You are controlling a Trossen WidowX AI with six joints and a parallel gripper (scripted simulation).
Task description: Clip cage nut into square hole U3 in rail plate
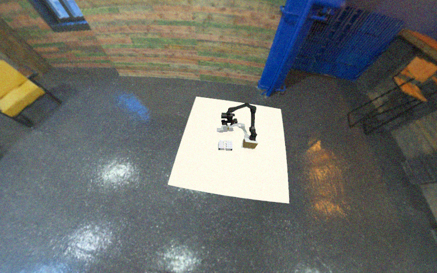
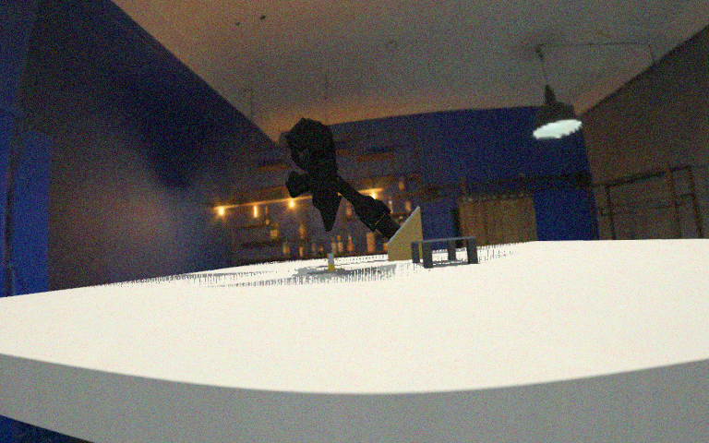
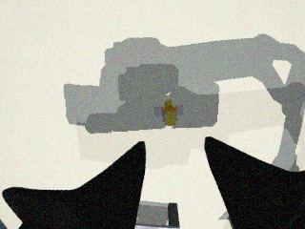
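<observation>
Cage nut [image 1: 228,128] [image 2: 330,266] [image 3: 169,114] on the pale table top [image 1: 225,173] [image 2: 360,323] [image 3: 33,43], in the arm's shadow, apart from the rail plate [image 1: 225,144] [image 2: 444,239] [image 3: 153,214]. I have the gripper [image 1: 229,126] [image 2: 328,230] [image 3: 174,144] above the nut, pointing down, fingers partly open with nothing between them. Wedge-shaped base block [image 1: 250,144] [image 2: 408,241] stands beside the plate. Square labels: too small for me to read.

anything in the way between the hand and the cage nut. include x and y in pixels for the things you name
Nothing visible: the hand [image 2: 328,230] [image 3: 174,144] is above the cage nut [image 2: 330,262] [image 3: 169,114], with only open air between. The rail plate [image 1: 225,144] [image 2: 444,239] stands off to one side.
</observation>
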